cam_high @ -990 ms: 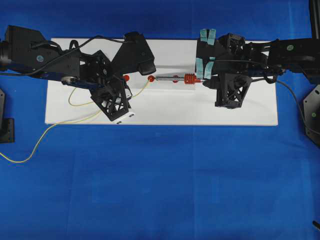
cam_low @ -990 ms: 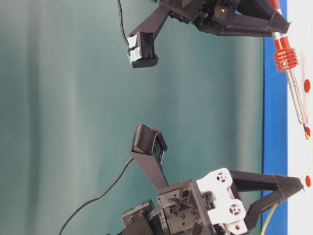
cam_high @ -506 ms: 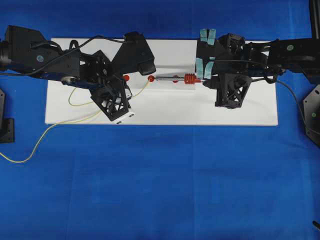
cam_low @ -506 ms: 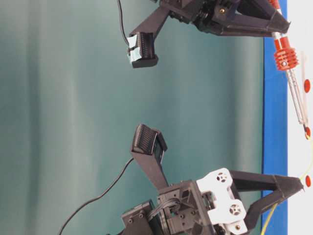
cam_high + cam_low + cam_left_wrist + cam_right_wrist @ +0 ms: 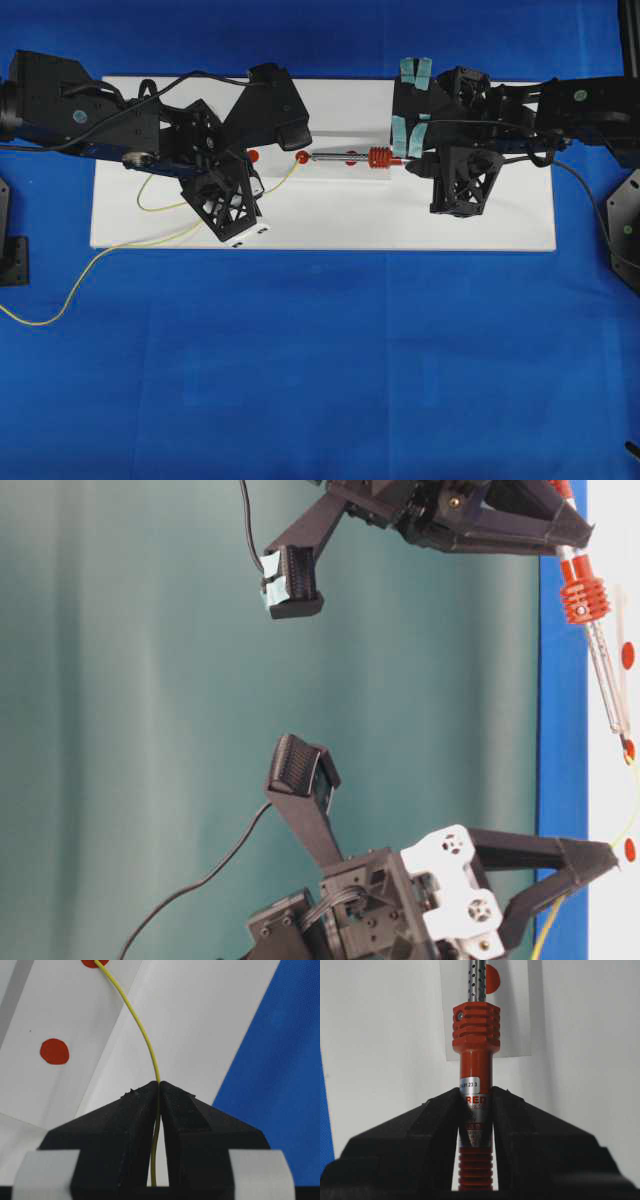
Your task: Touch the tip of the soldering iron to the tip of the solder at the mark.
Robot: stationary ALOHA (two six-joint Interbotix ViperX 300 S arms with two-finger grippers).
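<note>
Left tool (image 5: 159, 1091) clamped on solder (image 5: 145, 1035), wire arcing ahead to red mark (image 5: 302, 157). Right tool (image 5: 476, 1102) clamped on soldering iron (image 5: 475, 1065), tip ahead at same mark. Contact appears made or nearly; unconfirmed.

Light is bright and even across the white board (image 5: 330, 220), which reads nearly blown out in the overhead view; shadows on it are soft and short, lying close under the arms; the blue cloth (image 5: 330, 370) around the board is saturated, darkening toward the frame corners; the table-level view is softer, its teal backdrop (image 5: 130, 720) mottled with dim vertical bands; both wrist views are sharp near the board, while the black jaws at the bottom lose detail.
</note>
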